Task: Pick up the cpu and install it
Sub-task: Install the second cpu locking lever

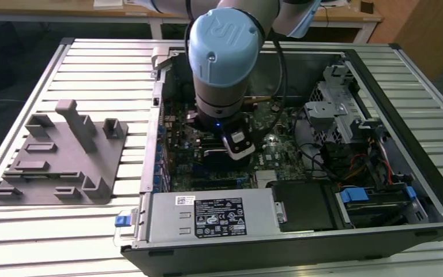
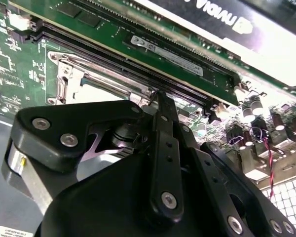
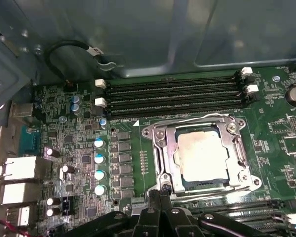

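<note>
black gripper linkage (image 3: 160, 207) sits closest to the lens in both wrist views, fingers drawn together to a narrow tip with nothing between them. that tip hovers just at the near edge of the socket frame (image 3: 158, 148) on the green motherboard (image 3: 271, 128). cpu (image 3: 202, 155) lies flat inside the socket, silvery top up, metal frame around all four sides; the gripper is not touching it. four memory slots (image 3: 172, 94) run alongside the socket, beside a row of capacitors (image 3: 98, 165). in the exterior view the arm (image 1: 225, 52) reaches down into the open computer case (image 1: 406, 75), and a gray holder block (image 1: 60, 156) rests on the slatted table (image 1: 21, 92) toward the exterior view's left.
</note>
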`<state>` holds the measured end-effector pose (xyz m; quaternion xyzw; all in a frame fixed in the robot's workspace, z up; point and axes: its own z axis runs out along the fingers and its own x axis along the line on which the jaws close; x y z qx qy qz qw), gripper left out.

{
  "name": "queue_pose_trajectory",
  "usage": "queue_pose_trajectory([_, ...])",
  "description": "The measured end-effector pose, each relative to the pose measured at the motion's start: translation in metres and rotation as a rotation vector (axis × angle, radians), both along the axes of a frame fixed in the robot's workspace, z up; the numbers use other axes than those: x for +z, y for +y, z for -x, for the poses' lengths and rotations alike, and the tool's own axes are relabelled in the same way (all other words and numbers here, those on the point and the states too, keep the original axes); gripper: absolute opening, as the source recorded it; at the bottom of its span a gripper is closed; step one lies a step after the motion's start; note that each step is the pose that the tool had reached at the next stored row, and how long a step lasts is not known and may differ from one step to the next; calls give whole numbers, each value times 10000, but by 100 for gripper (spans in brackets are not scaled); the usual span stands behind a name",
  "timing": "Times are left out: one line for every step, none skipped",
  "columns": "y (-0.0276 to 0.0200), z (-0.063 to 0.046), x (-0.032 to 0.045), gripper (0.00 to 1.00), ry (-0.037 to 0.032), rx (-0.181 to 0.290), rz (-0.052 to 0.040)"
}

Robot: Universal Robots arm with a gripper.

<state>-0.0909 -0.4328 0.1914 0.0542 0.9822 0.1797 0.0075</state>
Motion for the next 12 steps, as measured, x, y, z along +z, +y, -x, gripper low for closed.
queue_pose_trajectory([0,4,-7,11,1,0,-46])
queue_pose_trajectory([0,8,-14,11,0,-1,-93])
queue_pose_trajectory([0,12,-21,11,1,-1,-144])
queue_pose_trajectory([0,15,-27,11,1,-1,-192])
queue_pose_trajectory([0,18,-34,11,1,0,-245])
queue_pose_trajectory([0,20,-40,11,0,-1,-287])
queue_pose_trajectory([0,21,-44,11,1,-1,-320])
queue_pose_trajectory([0,22,-49,11,0,-2,-347])
queue_pose_trajectory([1,23,-53,11,-1,-1,-364])
queue_pose_trajectory([1,23,-58,11,-1,-2,-374])
queue_pose_trajectory([0,23,-61,11,-1,-1,-379])
queue_pose_trajectory([0,23,-62,11,0,0,-381])
